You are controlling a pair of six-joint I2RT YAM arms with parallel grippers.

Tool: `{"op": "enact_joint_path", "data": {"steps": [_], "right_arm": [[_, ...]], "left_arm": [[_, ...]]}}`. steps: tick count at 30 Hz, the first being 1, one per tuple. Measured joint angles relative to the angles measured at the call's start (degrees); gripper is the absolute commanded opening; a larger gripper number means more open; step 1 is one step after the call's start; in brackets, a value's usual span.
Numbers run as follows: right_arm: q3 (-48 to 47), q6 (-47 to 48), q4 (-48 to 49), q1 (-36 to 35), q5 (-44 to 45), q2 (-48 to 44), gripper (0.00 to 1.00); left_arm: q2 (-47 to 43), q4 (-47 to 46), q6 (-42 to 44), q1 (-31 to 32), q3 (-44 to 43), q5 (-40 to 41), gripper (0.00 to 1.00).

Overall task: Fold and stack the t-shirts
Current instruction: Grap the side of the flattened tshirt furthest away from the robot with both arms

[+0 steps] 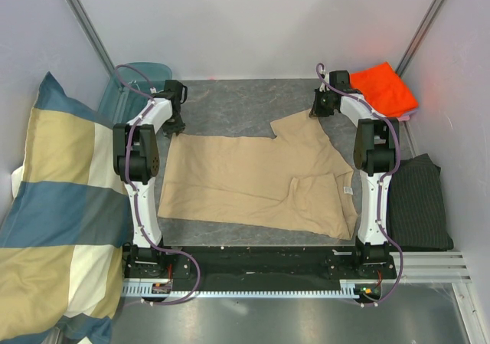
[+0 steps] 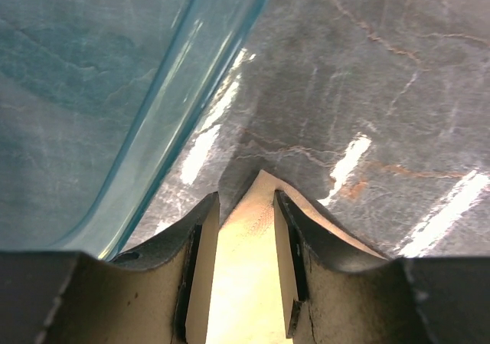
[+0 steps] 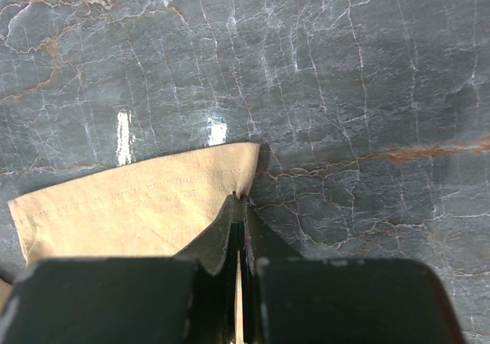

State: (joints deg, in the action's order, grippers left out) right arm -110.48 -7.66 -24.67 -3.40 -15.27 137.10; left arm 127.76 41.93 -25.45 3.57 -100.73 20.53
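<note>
Right gripper [image 3: 239, 206] pinched shut on tan t-shirt [image 3: 130, 206] corner; left gripper [image 2: 245, 229] spread astride another corner
Fabric judged light and limp: hold at hemmed corners to limit sagging

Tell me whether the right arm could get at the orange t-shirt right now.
Probably yes: the orange t-shirt lies just beside the right claw with nothing between, but that claw is shut on the tan t-shirt.

The big blue-and-cream checked pillow [image 1: 61, 206], left of the tan short-sleeved cotton t-shirt [image 1: 245, 179], ran off the left and bottom edges. Beyond that t-shirt's far right corner, a folded bright orange t-shirt [image 1: 387, 87] hid most of what lay beneath.
</note>
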Motion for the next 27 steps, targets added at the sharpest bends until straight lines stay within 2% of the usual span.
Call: {"op": "enact_joint_path", "data": {"steps": [17,19,21,22,24,25,27], "right_arm": [[0.2,0.0,0.28,0.24,-0.79,0.0,0.0],[0.22,0.0,0.31,0.26,-0.83,0.0,0.0],[0.26,-0.02,0.35,0.26,-0.83,0.0,0.0],[0.31,-0.02,0.42,0.26,-0.85,0.0,0.0],[0.33,-0.02,0.44,0.28,-0.9,0.0,0.0],[0.33,-0.02,0.46,0.31,-0.96,0.0,0.0],[0.35,-0.02,0.48,0.35,-1.05,0.0,0.0]], "left_arm": [[0.0,-2.51,0.87,1.22,0.2,-4.26,0.42],[0.0,-3.02,0.87,1.25,0.22,-5.27,0.38],[0.0,-3.45,0.87,1.29,0.26,-6.38,0.27],[0.0,-3.67,0.87,1.33,0.28,-7.13,0.16],[0.02,-4.2,0.87,1.42,0.31,-8.28,0.06],[0.02,-4.42,0.94,1.44,0.31,-8.79,0.02],[0.02,-4.55,1.01,1.66,0.31,-9.29,0.02]]}}
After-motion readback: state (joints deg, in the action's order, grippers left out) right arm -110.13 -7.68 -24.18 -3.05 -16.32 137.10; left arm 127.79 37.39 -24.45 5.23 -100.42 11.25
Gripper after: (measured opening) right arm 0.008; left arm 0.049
